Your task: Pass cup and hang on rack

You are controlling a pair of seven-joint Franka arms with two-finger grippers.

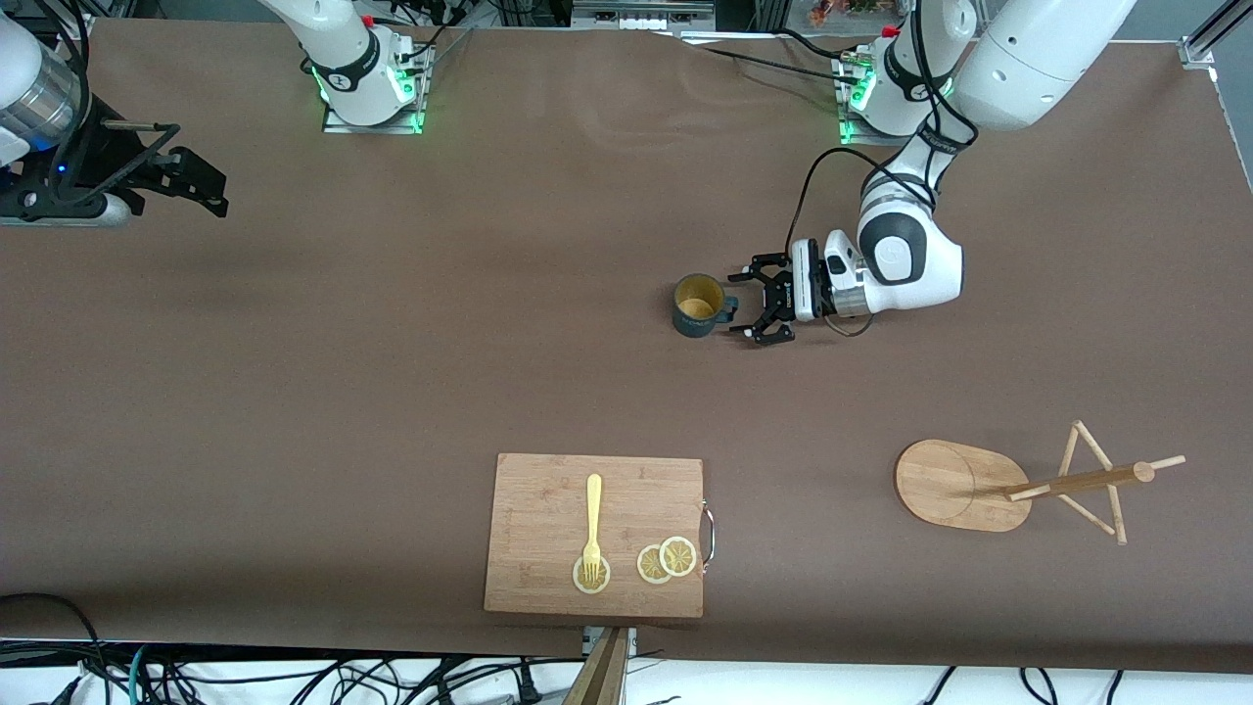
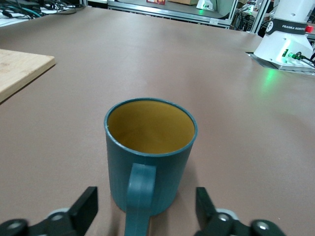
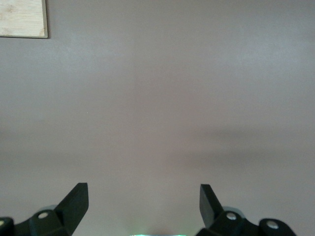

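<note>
Stands upright on the brown table [image 1: 392,343], the teal cup [image 1: 699,305], yellowish inside, its loop handle [image 2: 139,196] turned toward the left gripper [image 1: 755,305] and reaching into the gap between its fingers [image 2: 84,206]. Spread wide, those fingers, one to each side of the handle, neither touching the cup; low over the table just beside the cup, on the side toward the left arm's end.

Lies tipped over, the bamboo rack [image 1: 1018,483], oval base on edge and pole level with the table, pegs farther from the left arm's end than the base is; well apart from the left fingers and nearer to the front camera than they are.

Waits at the right arm's end, the right gripper [image 1: 201,191], fingers [image 3: 76,201] spread over bare table with nothing between them.

Nearer to the front camera than the cup, a bamboo cutting board [image 1: 548,509] with a yellow fork [image 1: 592,524] and three lemon slices [image 1: 666,560] on it.

Reads "FRANKA ROBOTICS", partly cut off, on a black band of the arm base [image 2: 290,34] in the left wrist view. Lettering on the left arm's links too small to read.
</note>
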